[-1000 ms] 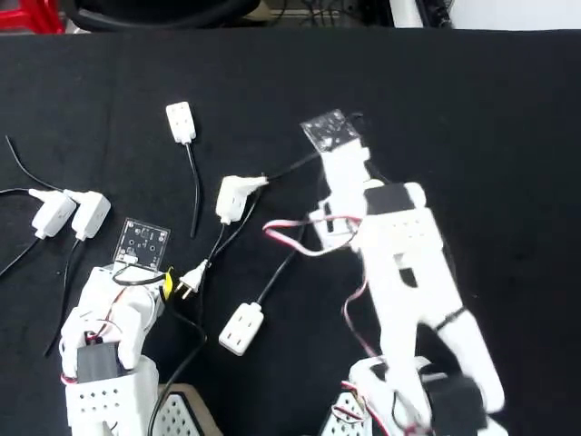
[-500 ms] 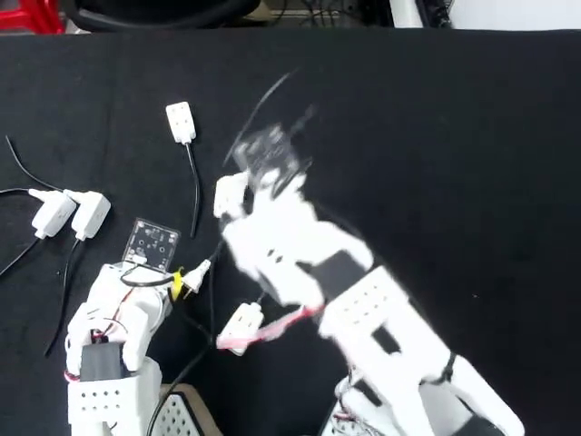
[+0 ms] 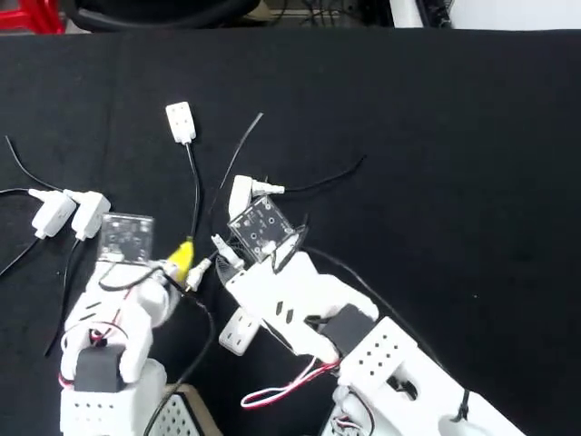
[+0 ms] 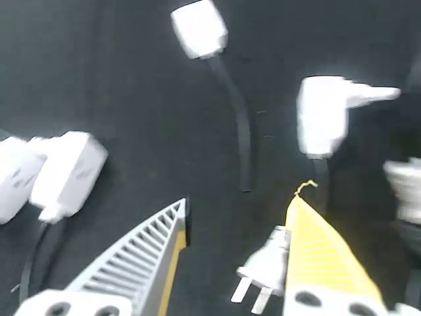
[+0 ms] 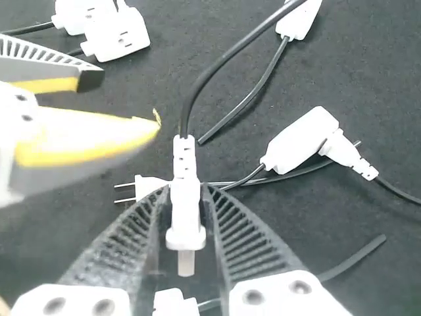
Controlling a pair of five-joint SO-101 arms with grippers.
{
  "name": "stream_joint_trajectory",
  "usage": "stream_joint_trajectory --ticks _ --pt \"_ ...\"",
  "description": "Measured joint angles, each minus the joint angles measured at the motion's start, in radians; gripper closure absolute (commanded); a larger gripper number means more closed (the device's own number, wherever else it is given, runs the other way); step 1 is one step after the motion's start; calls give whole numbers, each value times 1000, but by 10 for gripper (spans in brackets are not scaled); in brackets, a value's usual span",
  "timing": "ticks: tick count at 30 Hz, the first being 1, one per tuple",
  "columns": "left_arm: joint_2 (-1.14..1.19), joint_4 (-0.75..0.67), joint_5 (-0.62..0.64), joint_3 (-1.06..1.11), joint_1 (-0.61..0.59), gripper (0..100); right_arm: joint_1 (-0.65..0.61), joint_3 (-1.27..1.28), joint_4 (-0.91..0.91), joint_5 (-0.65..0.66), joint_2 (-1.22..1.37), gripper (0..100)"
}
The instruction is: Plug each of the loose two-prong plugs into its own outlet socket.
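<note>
Plug (image 5: 183, 168) sitting pinched in the right gripper (image 5: 186, 194), left gripper (image 4: 241, 201) hanging wide open by a loose plug (image 4: 263, 273), black cloth (image 3: 454, 136) lying under everything

No readable text, number, label or sign is showing on any plug (image 5: 185, 204), any socket (image 3: 181, 121) or the surface (image 3: 472, 136).
</note>
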Motion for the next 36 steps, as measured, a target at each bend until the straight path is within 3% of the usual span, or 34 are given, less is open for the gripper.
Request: stream_joint_trajectory --ticks 6,17,31,36 --pt "-2 32 -15 -34 164 753 0 15 -21 3 -8 987" --pt "3 -161 -68 -31 198 753 0 12 48 35 -34 987" --pt "3 -173 -68 -29 203 753 0 11 64 41 -41 987" --pt "3 -126 -69 -29 282 753 0 11 100 68 -43 987"
